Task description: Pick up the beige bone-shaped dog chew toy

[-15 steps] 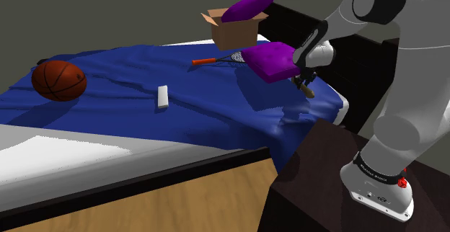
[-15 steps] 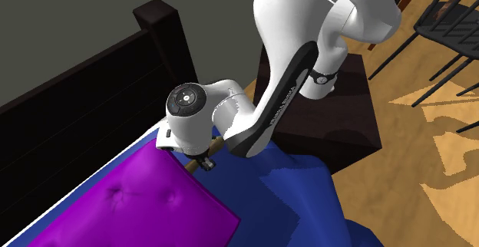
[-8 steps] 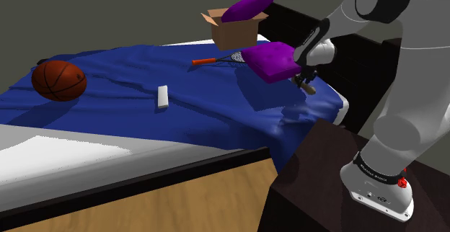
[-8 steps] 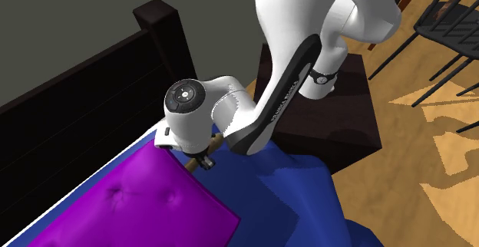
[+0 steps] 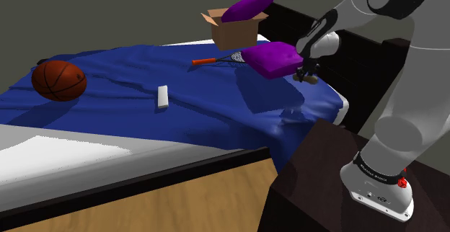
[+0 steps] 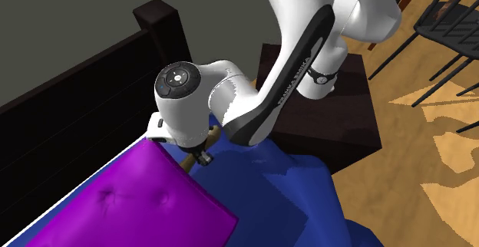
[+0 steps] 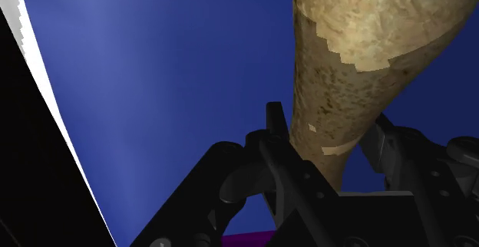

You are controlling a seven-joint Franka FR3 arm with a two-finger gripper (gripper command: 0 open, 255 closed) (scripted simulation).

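The beige bone-shaped chew toy point(image 7: 353, 61) has a mottled tan surface and sticks out from between my gripper's black fingers point(image 7: 280, 157), which clasp its narrow shaft. In the shoulder view the gripper point(image 5: 306, 75) hangs above the blue bedspread point(image 5: 180, 108) at its right corner, just past the purple cushion point(image 5: 272, 58), with the toy's tan end point(image 5: 311, 80) showing below it. From the second exterior view the toy point(image 6: 212, 136) peeks out under the white wrist, with the gripper point(image 6: 203, 156) over the blue cover.
On the bed lie a basketball point(image 5: 58, 80), a small white block point(image 5: 163, 96) and an orange-handled tool point(image 5: 209, 60). A cardboard box point(image 5: 234, 26) with a purple cushion on top stands at the back. The dark headboard point(image 6: 157, 23) and the dark stand point(image 5: 317, 187) flank the arm.
My gripper has risen with the toy in it, moving up and slightly toward the headboard. The purple cushion by the gripper has shifted slightly.
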